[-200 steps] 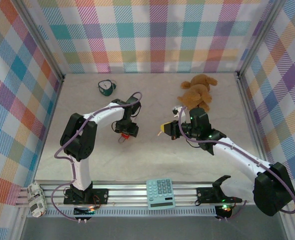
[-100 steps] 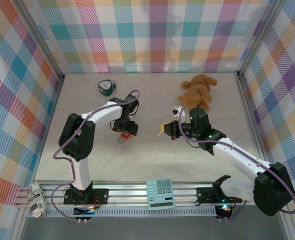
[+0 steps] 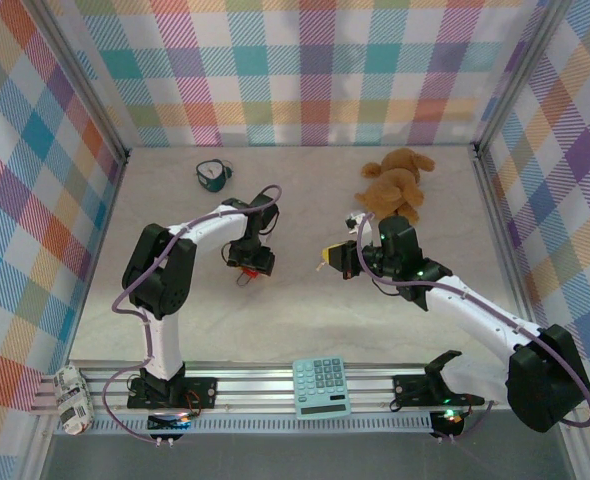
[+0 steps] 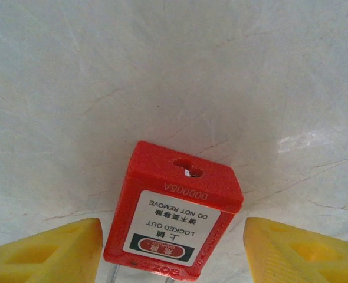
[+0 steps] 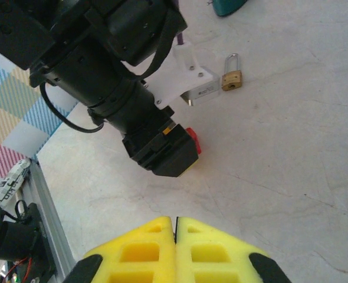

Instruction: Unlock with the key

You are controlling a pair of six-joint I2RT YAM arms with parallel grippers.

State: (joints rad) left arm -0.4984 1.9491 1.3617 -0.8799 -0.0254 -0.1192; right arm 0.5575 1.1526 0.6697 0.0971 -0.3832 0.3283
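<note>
A red padlock (image 4: pixel 177 221) lies on the table with its keyhole end facing away and a "LOCKED OUT" label on top. My left gripper (image 4: pixel 173 236) is open around it, the left fingertip (image 4: pixel 56 250) almost at its side, the right fingertip (image 4: pixel 298 250) apart from it. From above, the left gripper (image 3: pixel 247 266) hangs over the red padlock (image 3: pixel 245 276). My right gripper (image 5: pixel 175 223) is shut, its yellow pads pressed together, and it points at the red padlock (image 5: pixel 192 140). From above, the right gripper (image 3: pixel 324 258) hovers right of the lock. The key is hidden.
A small brass padlock (image 5: pixel 232 79) lies beyond the left wrist. A brown teddy bear (image 3: pixel 397 183) sits at the back right, a teal object (image 3: pixel 211 175) at the back left. A calculator (image 3: pixel 321 386) rests on the front rail, with a white device (image 3: pixel 68 398) at its left end.
The left wrist has shifted slightly over the red padlock. The right arm has held still.
</note>
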